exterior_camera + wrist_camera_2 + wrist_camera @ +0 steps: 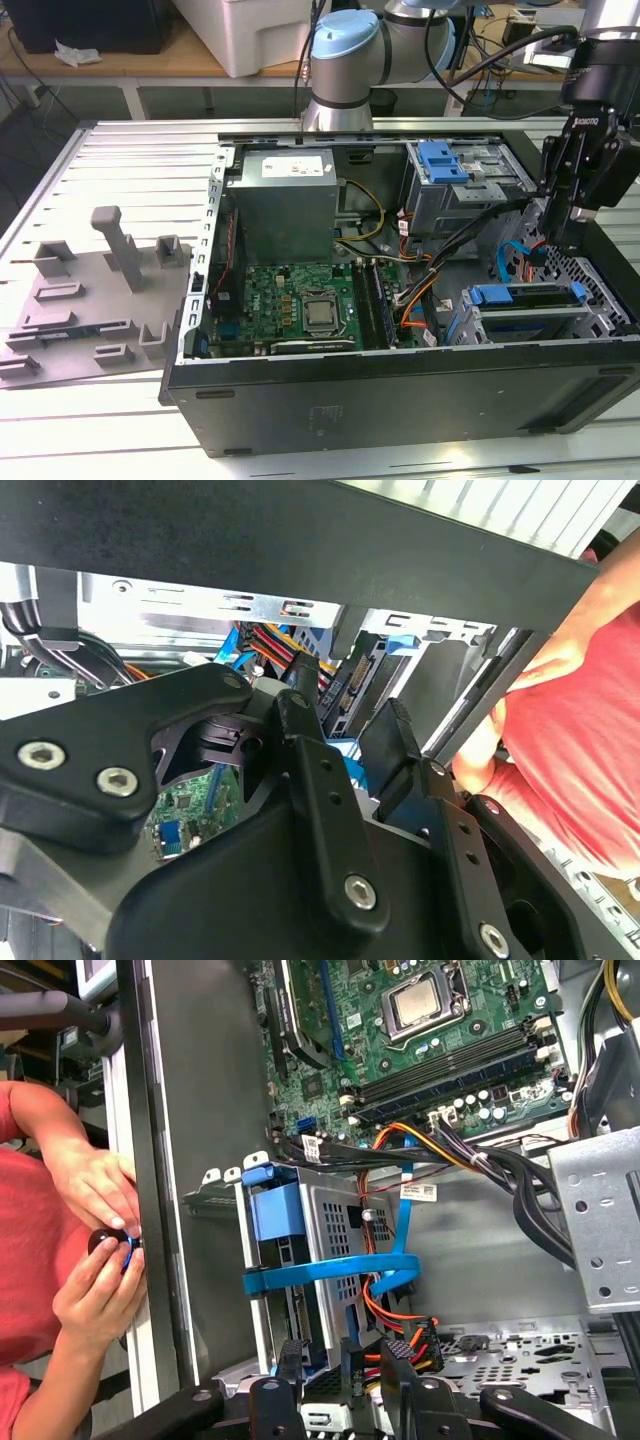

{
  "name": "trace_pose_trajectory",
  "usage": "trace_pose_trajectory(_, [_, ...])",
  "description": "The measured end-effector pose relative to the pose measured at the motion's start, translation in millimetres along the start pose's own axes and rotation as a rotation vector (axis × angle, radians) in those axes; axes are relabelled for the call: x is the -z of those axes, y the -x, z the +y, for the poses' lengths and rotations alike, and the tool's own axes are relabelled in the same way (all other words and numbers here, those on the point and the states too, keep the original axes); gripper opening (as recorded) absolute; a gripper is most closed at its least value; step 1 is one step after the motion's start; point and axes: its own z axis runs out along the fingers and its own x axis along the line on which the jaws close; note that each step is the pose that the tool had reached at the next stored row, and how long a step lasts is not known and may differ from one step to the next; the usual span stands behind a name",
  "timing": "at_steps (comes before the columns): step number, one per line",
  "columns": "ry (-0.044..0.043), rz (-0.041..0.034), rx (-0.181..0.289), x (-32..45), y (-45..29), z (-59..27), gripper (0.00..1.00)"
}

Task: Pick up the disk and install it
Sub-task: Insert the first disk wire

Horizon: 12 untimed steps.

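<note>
A wooden bench [150, 62] stands behind the slatted metal table [125, 150].

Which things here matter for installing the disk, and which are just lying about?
Job in hand: silver-grey hard disk with blue plastic rails, at the lower drive cage; open black end effector hovering near it; open black computer case.
Lying about: grey plastic fixture plate beside the case; crumpled white paper on the wooden bench; a person's hands outside the case wall.
</note>
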Motion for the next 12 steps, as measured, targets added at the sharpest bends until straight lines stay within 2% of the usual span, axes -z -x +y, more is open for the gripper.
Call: trace_pose_trajectory(12, [0.002,-0.0002,-0.003,-0.7,-0.3,-0.1,0.44])
